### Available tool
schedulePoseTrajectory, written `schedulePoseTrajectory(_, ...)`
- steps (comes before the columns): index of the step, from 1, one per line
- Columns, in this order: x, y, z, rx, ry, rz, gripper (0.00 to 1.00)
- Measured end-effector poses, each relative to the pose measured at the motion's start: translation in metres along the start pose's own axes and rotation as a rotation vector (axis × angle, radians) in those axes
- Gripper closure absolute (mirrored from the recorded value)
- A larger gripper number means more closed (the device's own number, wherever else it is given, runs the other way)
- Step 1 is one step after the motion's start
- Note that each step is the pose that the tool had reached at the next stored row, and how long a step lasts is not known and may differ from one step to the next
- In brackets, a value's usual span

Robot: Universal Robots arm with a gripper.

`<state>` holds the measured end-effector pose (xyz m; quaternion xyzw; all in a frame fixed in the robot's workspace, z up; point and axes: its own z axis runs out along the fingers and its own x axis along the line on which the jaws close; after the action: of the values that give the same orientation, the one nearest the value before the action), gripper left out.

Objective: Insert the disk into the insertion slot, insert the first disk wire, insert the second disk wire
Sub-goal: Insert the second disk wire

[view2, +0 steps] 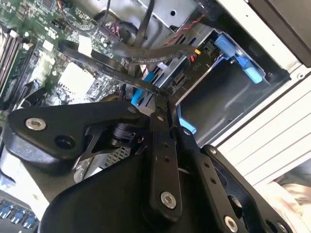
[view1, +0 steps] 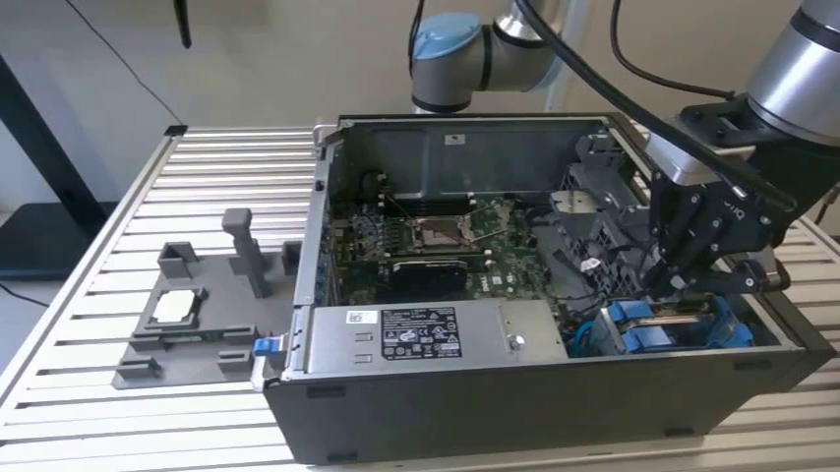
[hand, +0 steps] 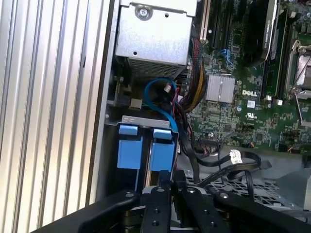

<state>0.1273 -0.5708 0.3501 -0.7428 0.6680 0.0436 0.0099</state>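
Note:
The disk's blue carrier (hand: 163,156) sits in the grey metal drive cage (hand: 146,120), the insertion slot, at the case's front corner on the exterior view's right. The carrier's blue tabs (view1: 646,332) stand just below my gripper (view1: 670,280). In the second wrist view my gripper (view2: 165,102) is shut on a black flat disk wire (view2: 109,65) that runs back across the motherboard. The fingertips (hand: 160,187) hang right above the carrier's end. The disk's metal body is mostly hidden by the carrier and cage.
The open computer case (view1: 525,413) lies on a slatted table (view1: 197,177). A grey fixture (view1: 197,315) holding a small silver chip stands on the exterior view's left. A blue cable loop (hand: 160,94) and the power supply (hand: 155,39) crowd the cage. Loose black cables (hand: 228,162) lie beside it.

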Motion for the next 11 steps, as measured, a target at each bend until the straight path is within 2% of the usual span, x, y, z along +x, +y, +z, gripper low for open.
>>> schedulePoseTrajectory(3,0.0002,-0.0015,0.0000,0.0021,-0.0109,0.012,0.85)
schedulePoseTrajectory(6,0.0001,-0.0016,-0.0001,0.0058,-0.0205,0.043,0.85)
schedulePoseTrajectory(11,0.0011,-0.0023,0.0001,0.0065,-0.0221,0.056,0.85)
